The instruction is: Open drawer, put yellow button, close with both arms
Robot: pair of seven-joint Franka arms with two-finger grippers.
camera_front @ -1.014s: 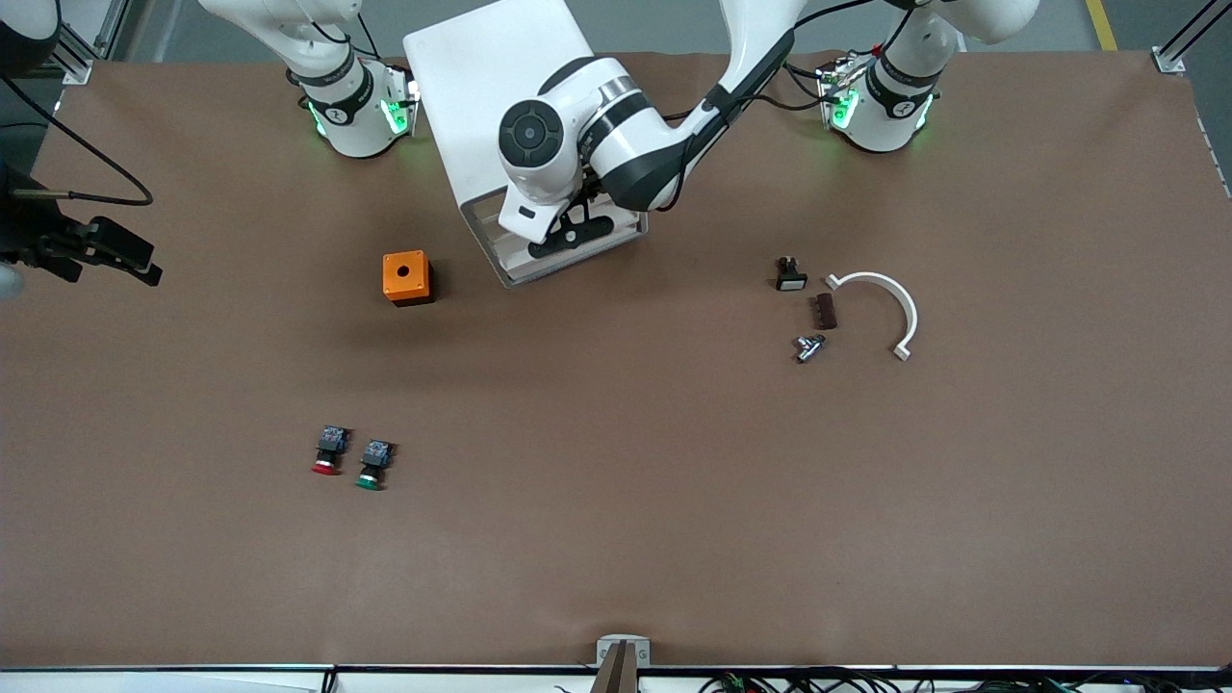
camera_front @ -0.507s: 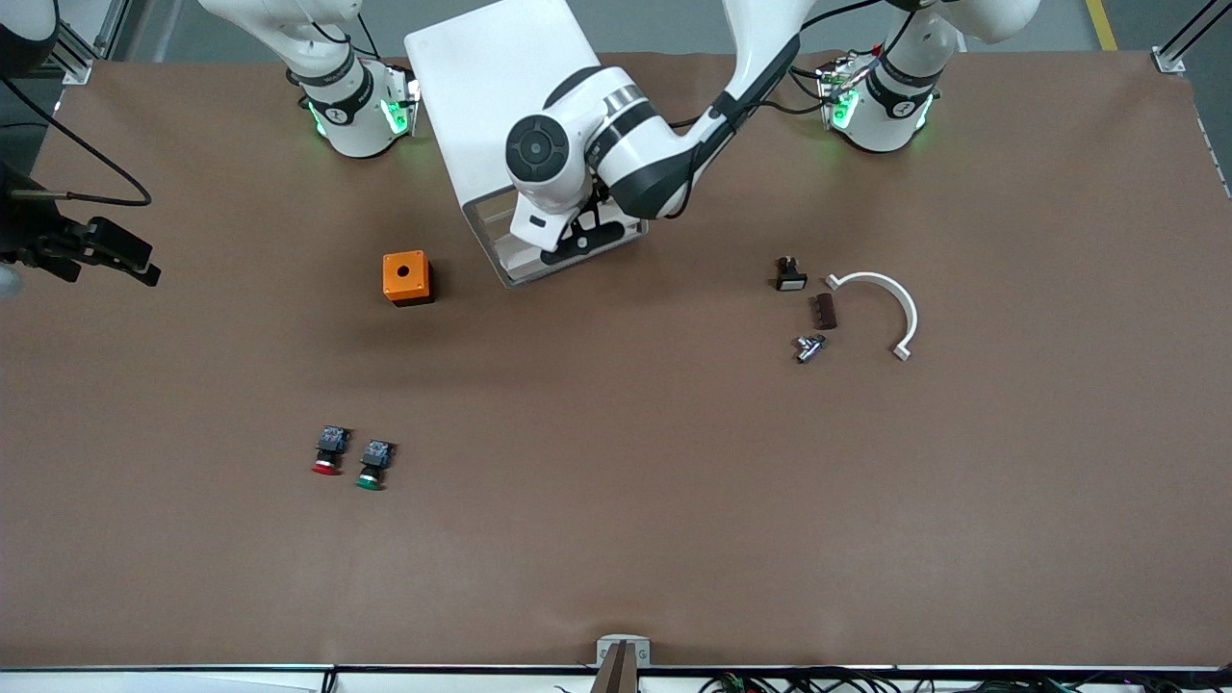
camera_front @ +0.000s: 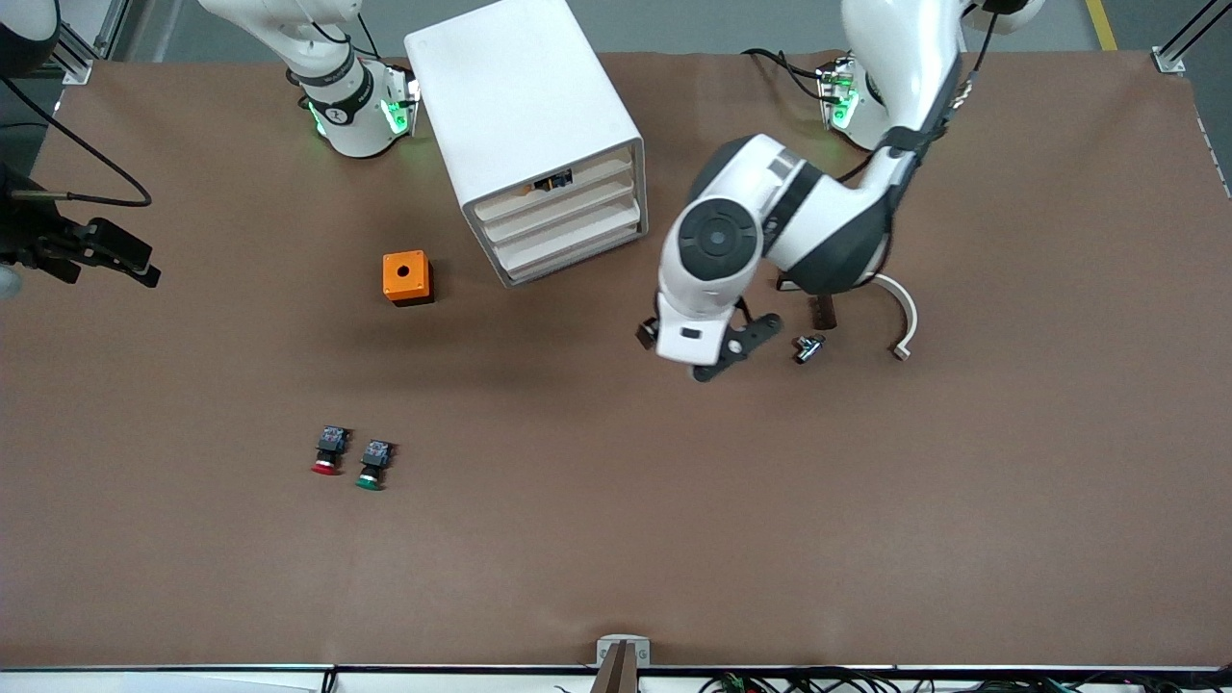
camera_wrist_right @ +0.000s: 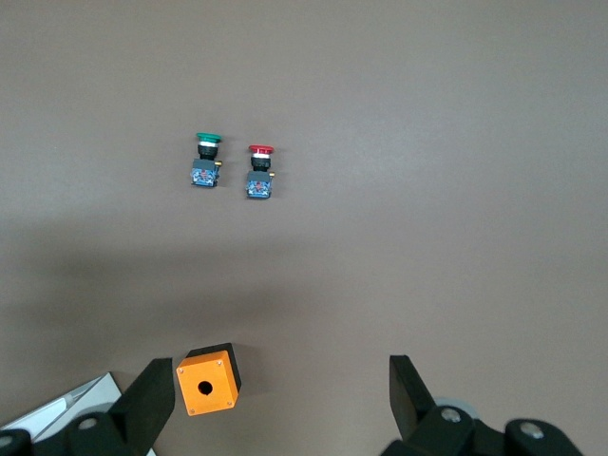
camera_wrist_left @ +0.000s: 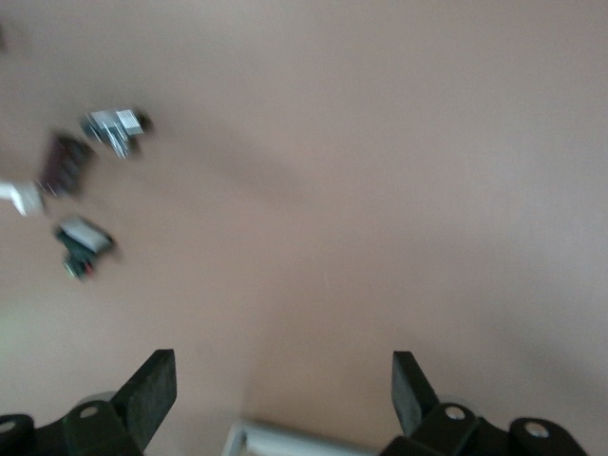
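The drawer [camera_front: 566, 180], uppermost in the white cabinet [camera_front: 525, 106], sits flush with those below it, and a dark button body with a hint of yellow shows through its front. The left tool [camera_front: 707, 354] hangs with its fingers [camera_wrist_left: 152, 391] spread wide and empty over bare counter [camera_front: 616, 500], between the cabinet and a cluster of small parts: a metal fitting [camera_front: 808, 347], a dark brown block [camera_front: 824, 310] and a white curved piece [camera_front: 900, 313]. The right tool [camera_wrist_right: 280, 404], also wide open and empty, waits high at its end of the counter, to one side of an orange box [camera_front: 406, 277]. Nearer the front camera lie a red-capped button [camera_front: 328, 450] and a green-capped button [camera_front: 372, 465], side by side.
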